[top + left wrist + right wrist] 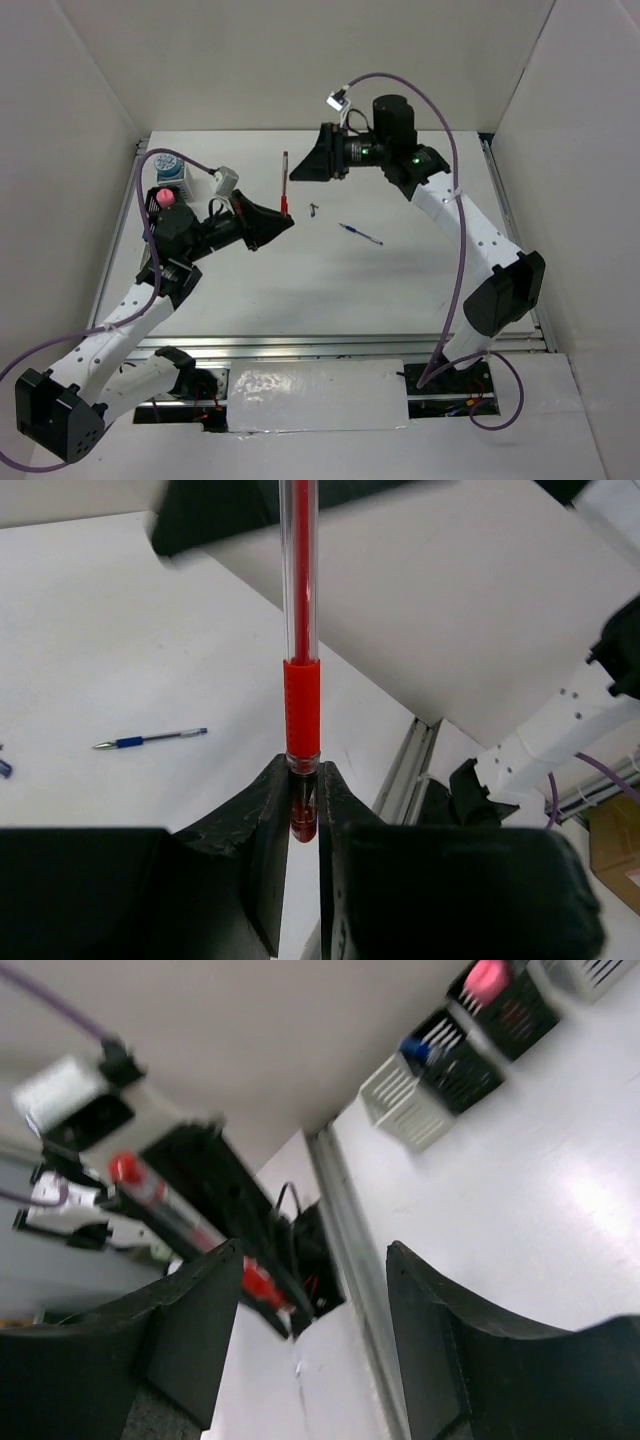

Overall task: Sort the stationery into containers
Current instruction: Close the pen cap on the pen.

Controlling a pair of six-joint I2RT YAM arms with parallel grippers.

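Observation:
My left gripper (284, 222) is shut on the tip end of the red pen (285, 180) and holds it upright above the table. In the left wrist view the pen (302, 695) rises from between the fingers (262, 820). My right gripper (296, 176) is open, its jaws wide apart right beside the pen's upper part. In the right wrist view the pen (168, 1208) lies blurred by the left finger (190, 1330). The blue pen (360, 234) lies on the table and also shows in the left wrist view (150, 739). The pink block (165, 197) sits in a black mesh box (510, 1010).
The row of boxes stands at the far left edge: a white slotted box (398, 1098), a black mesh box (458, 1068) holding a blue-capped item (415, 1048), and a round blue-white tin (169, 163) on top of one. A small dark piece (314, 209) lies near the pens.

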